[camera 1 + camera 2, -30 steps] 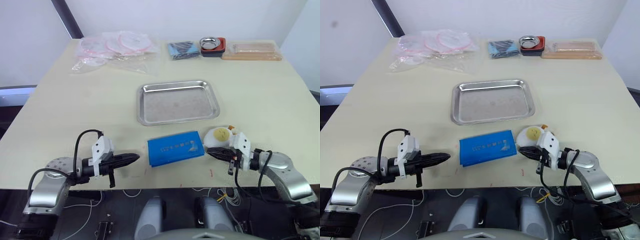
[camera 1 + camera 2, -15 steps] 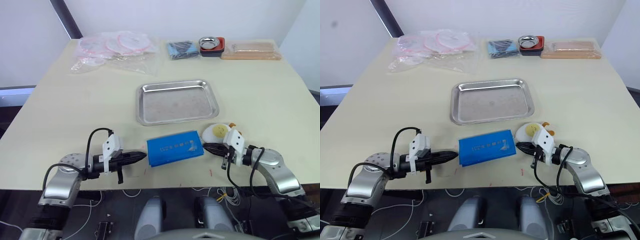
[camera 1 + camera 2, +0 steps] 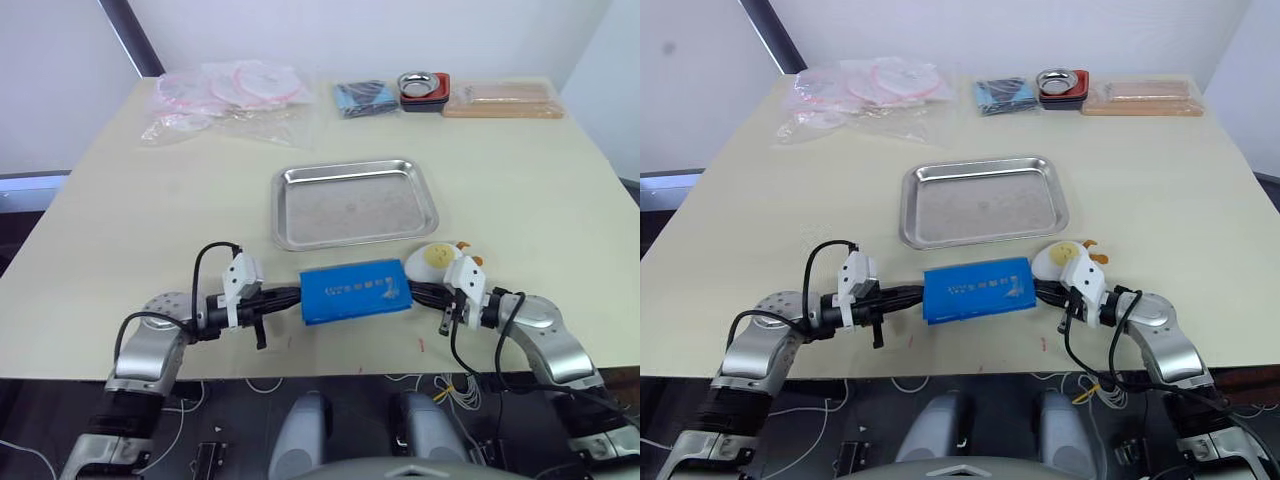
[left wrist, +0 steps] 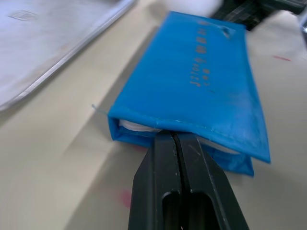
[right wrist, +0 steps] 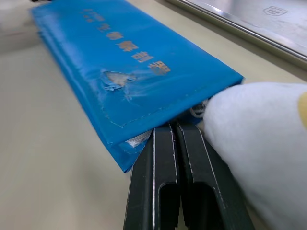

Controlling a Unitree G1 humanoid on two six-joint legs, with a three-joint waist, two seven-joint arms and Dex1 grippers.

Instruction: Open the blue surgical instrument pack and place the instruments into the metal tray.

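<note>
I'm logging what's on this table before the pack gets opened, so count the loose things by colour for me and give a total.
Blue: 2, the blue surgical instrument pack and a smaller blue packet.
Silver steel: 2, the metal tray and a small bowl on a red base.
Clear plastic: 1 heap of bags.
White and yellow: 1 soft toy.
Tan: 1 flat pack.
Total: 7.

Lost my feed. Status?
Left gripper and right gripper shut, tips at opposite ends of blue surgical instrument pack, unopened. Metal tray bare. White plush toy crowds right gripper.

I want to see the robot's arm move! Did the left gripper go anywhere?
Yes. The left gripper slid right along the table's near edge, reaching the blue surgical instrument pack below the shiny metal tray.
</note>
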